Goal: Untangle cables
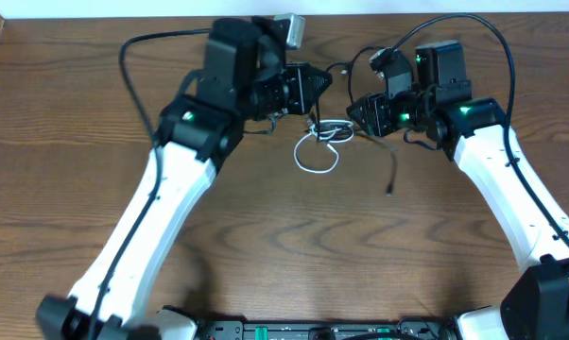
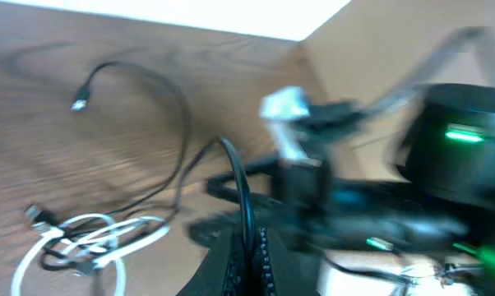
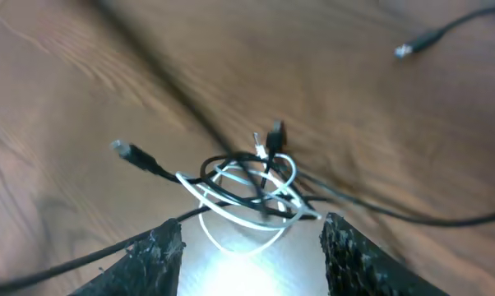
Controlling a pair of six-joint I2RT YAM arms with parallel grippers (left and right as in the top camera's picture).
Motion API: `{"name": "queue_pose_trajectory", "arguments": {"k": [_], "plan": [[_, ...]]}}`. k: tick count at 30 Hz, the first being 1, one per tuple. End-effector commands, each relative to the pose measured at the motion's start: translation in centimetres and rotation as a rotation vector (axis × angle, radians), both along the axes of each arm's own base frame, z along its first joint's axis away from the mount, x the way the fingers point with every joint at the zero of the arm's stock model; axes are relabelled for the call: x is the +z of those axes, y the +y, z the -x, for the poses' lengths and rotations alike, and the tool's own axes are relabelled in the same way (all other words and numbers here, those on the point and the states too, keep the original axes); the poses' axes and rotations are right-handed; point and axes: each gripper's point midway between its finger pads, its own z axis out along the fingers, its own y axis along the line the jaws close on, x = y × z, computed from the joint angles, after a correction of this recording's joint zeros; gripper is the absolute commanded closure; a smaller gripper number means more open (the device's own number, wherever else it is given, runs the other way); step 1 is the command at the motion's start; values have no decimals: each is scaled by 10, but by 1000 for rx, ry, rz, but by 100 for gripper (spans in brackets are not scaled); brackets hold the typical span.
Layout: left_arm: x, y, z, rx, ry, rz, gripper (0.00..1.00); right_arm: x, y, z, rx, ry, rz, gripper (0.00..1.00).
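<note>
Left tool (image 2: 246, 255) is clenched on black cable (image 2: 178, 123), right tool (image 3: 249, 224) released; hard pull may tighten white cable (image 3: 231, 215) knot

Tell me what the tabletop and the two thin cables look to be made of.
Tabletop: wood or wood-look laminate, matte brown; visible grain swirls.
White cable: likely plastic or rubber jacket, smooth, slightly shiny; it bends in loose loops.
Black cable: similar flexible jacket, duller; plug tip looks metallic, though blurred.

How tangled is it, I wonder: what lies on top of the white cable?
The black cable crosses over the loops of the white cable at the knot. Where the strands bunch, the layering cannot be made out.
</note>
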Motion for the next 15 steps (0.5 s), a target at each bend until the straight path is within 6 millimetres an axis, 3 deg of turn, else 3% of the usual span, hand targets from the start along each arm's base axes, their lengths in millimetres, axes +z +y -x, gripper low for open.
{"name": "queue_pose_trajectory", "arguments": {"k": [1, 6, 15], "plan": [[48, 3, 21, -35, -72, 72, 92, -1, 4, -2, 3, -10, -5, 49], [69, 10, 36, -36, -119, 90, 92, 7, 9, -7, 17, -50, -30, 49], [76, 10, 37, -30, -130, 110, 93, 18, 21, -4, 79, -68, -99, 50]]}}
